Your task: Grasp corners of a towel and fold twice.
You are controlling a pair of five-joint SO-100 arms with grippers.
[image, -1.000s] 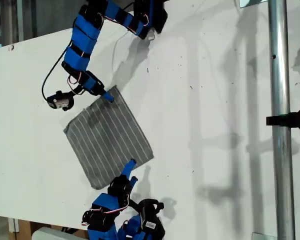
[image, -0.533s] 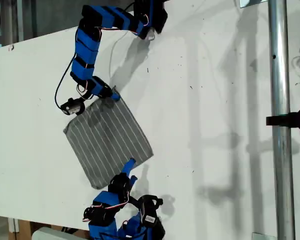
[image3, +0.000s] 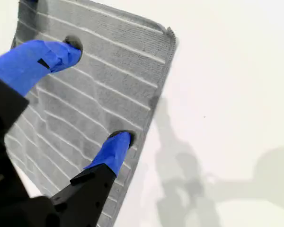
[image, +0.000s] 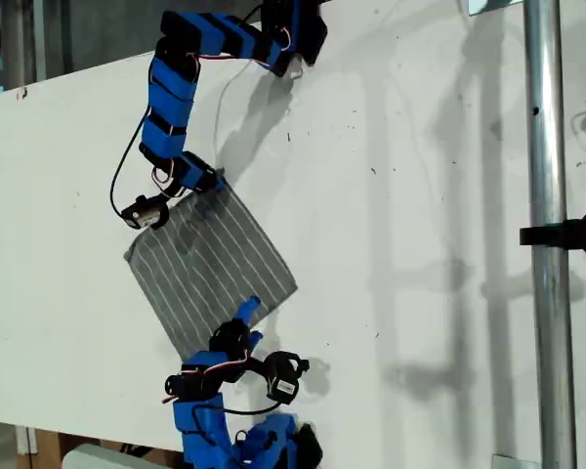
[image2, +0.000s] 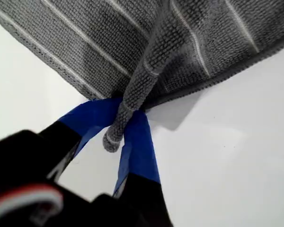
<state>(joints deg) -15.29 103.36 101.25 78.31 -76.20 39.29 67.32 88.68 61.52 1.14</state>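
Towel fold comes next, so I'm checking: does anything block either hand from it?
Nothing visible does. My first hand pinches the towel at its edge; my second hand hovers open over it near a corner.

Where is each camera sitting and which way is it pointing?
Exterior view: overhead, looking down at the table, the towel and both blue arms.
First wrist view: on my first gripper, facing its shut jaws pinching a corner.
Second wrist view: on my second gripper, facing its open fingers over the towel.
Shared: all three show the towel.
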